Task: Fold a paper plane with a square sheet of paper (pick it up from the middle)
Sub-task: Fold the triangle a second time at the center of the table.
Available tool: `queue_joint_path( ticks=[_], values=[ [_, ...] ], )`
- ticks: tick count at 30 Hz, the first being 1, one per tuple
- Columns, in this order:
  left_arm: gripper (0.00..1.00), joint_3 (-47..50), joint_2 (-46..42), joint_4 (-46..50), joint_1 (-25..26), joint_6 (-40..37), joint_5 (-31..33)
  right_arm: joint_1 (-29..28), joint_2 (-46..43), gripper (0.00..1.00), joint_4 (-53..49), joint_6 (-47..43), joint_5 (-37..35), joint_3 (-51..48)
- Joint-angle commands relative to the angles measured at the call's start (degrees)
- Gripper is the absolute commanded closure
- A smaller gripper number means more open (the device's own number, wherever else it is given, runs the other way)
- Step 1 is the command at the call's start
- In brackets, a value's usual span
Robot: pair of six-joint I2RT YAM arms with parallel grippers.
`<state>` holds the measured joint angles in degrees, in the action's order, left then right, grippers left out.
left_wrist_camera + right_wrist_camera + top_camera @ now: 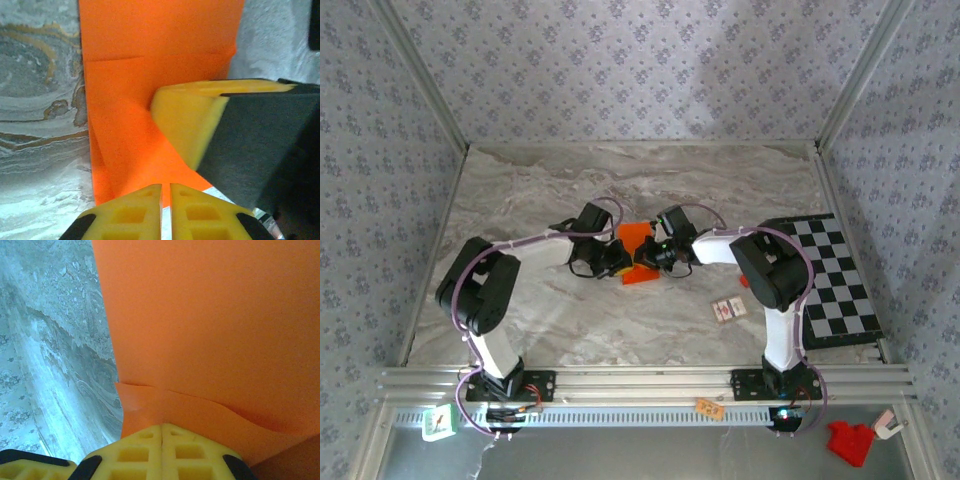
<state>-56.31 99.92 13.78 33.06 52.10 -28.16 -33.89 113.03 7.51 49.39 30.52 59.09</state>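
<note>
The square sheet of paper [634, 238] is bright orange, partly folded, and lying on the marble table [520, 200] at its centre between both arms. In the left wrist view the paper [150, 50] shows creases and a folded flap. My left gripper [166, 197] has its jaws almost together, at the sheet's near edge. The right gripper's yellow finger [195, 110] presses into the paper from the right. In the right wrist view my right gripper [162, 432] is shut on a layered fold of the paper [210, 315]. From above, the left gripper [617, 258] and right gripper [656, 254] face each other.
A black-and-white checkered board [828, 280] lies at the right edge. Two small cards [728, 310] sit in front of the right arm, with a small red block [744, 281] beside it. Patterned walls enclose the table on three sides.
</note>
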Motion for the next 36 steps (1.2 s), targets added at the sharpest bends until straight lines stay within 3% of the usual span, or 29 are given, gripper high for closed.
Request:
queue_joint_path(
  ticks=[1,36],
  values=[
    [0.9,-1.93,1.61,2.24,0.56,-1.54,-1.72,0.82,4.23,0.94,-7.72,0.53,-7.72,-1.35],
    [0.99,-1.19,5.31,11.2,0.88,-12.62,1.15,1.09,5.14,0.94,-10.18,0.2,-7.67,-0.64]
  ],
)
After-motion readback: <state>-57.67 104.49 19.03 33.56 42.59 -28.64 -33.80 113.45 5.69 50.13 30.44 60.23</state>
